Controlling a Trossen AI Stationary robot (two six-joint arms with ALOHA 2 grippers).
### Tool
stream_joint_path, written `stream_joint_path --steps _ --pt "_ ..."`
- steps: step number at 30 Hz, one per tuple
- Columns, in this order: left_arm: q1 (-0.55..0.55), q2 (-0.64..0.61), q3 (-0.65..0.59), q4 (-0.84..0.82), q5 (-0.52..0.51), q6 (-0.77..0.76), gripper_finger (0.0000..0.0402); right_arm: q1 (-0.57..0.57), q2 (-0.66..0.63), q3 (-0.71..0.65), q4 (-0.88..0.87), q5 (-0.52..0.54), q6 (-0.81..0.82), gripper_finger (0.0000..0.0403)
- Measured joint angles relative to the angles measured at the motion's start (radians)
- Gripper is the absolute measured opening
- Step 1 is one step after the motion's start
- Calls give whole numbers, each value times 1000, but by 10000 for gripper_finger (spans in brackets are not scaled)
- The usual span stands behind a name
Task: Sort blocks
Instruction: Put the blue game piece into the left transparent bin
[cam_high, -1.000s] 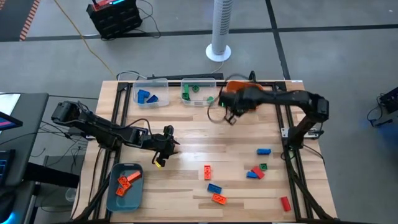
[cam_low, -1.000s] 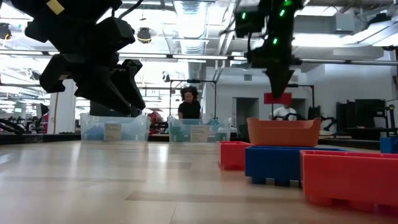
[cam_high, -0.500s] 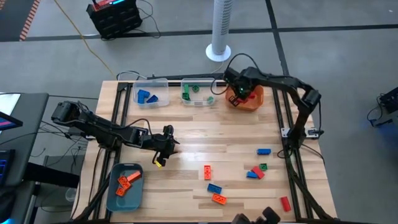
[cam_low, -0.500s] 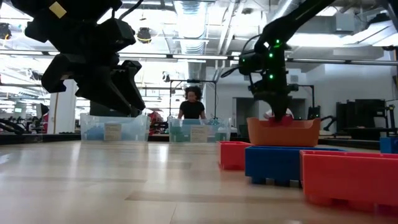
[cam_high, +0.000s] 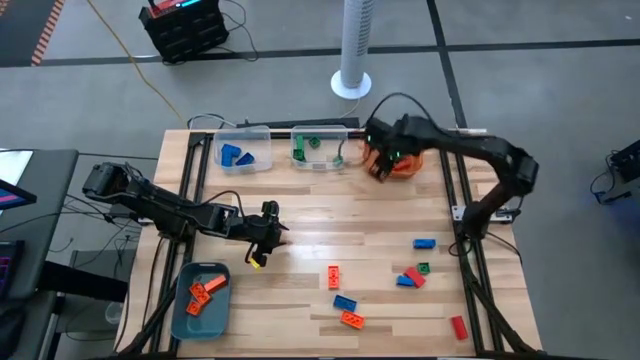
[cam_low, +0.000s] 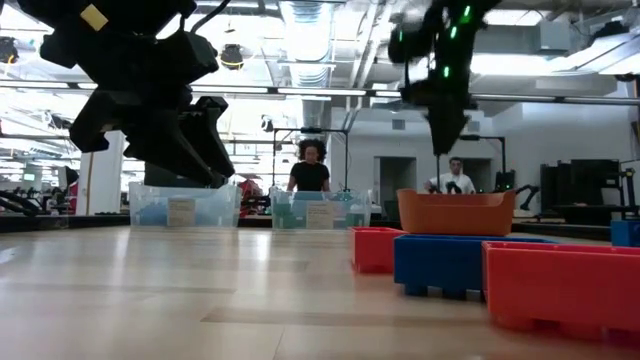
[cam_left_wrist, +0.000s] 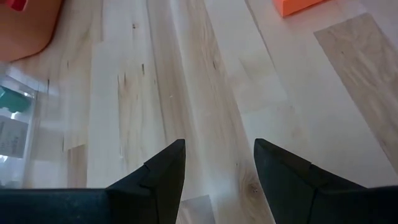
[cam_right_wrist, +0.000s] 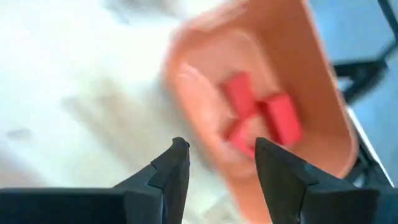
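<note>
Loose blocks lie flat on the wooden table: a blue one (cam_high: 424, 243), a red, blue and green cluster (cam_high: 410, 277), two orange ones (cam_high: 333, 276) (cam_high: 351, 319), another blue one (cam_high: 345, 303) and a red one (cam_high: 459, 326). My right gripper (cam_high: 383, 165) (cam_right_wrist: 221, 162) hangs open above the orange bin (cam_high: 403, 160), in which red blocks (cam_right_wrist: 261, 118) lie. My left gripper (cam_high: 268, 238) (cam_left_wrist: 217, 162) hovers open over bare wood at the table's left middle, with nothing between its fingers.
A clear bin with blue blocks (cam_high: 245, 152) and a clear bin with green blocks (cam_high: 320, 147) stand along the far edge. A teal bin holding orange blocks (cam_high: 200, 298) sits at the near left. People stand in the room behind the table (cam_low: 310, 170).
My right gripper carried a red block over the orange bin, dipped down into it, let the block go and has risen clear again. The red block now lies in the orange bin. My left gripper has kept still.
</note>
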Motion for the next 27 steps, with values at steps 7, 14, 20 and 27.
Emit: stream_joint_path --steps 7,14,20,27 --pt "0 0 0 5 0 13 185 305 -44 0 -201 -2 191 193" --pt "0 0 0 5 0 4 185 565 -10 -118 -250 -101 379 212" --pt "0 0 0 6 1 -1 185 672 -22 -278 -197 -230 471 229" --pt "0 0 0 2 4 -6 185 747 -22 -419 -78 -318 482 230"
